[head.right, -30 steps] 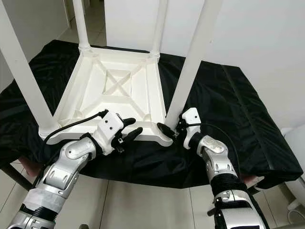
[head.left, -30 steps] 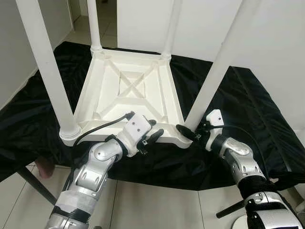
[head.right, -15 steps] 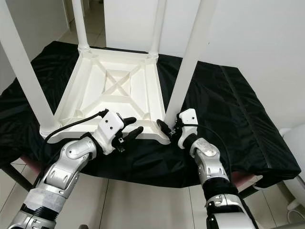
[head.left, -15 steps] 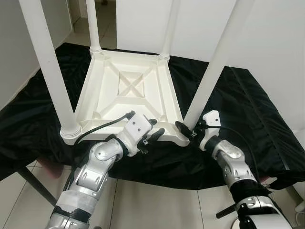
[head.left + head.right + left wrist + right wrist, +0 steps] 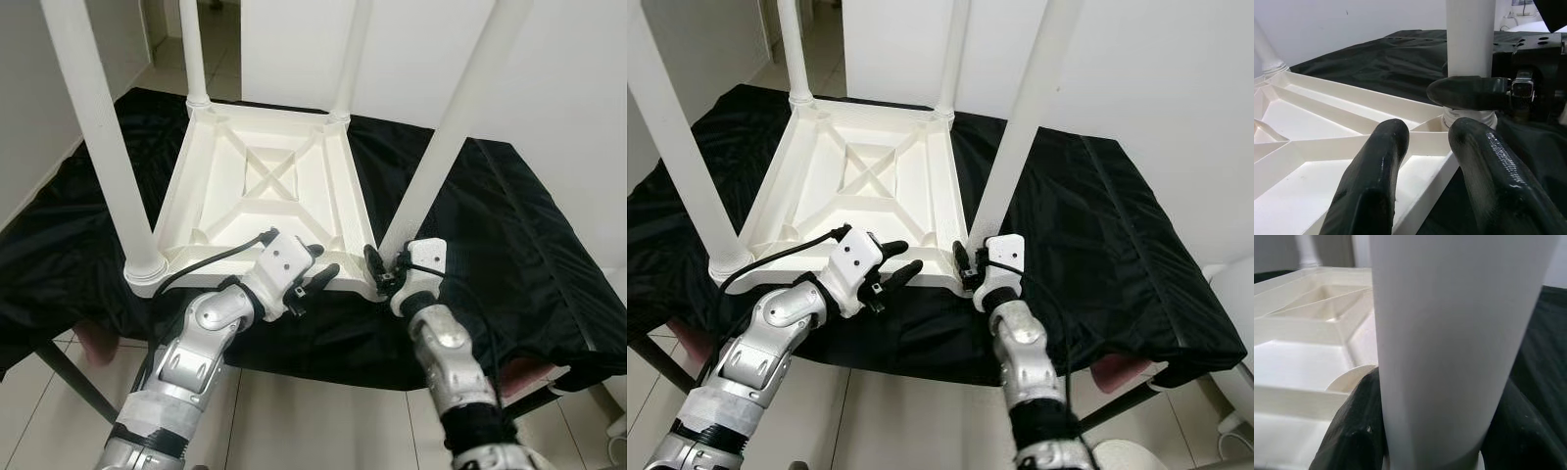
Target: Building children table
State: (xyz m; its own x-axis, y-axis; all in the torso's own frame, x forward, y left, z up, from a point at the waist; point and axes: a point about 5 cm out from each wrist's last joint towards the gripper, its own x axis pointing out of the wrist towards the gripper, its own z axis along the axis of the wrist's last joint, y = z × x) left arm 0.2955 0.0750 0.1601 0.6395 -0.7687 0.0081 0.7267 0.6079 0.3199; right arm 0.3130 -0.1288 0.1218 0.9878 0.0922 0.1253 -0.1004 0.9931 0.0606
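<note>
Upside-down white children's table (image 5: 265, 191) on a black cloth (image 5: 509, 225) at the centre of the head views, four white legs pointing up from its corners. Right gripper (image 5: 384, 271) at about 5 o'clock from the tabletop's centre, fingers pinching the base of the near right leg (image 5: 446, 147), one black finger (image 5: 1354, 431) on each side of the white tube in the right wrist view. Left gripper (image 5: 315, 269) at 6 o'clock, fingers (image 5: 1376, 181) spread apart, resting over the table's near rim just beside that same corner.
</note>
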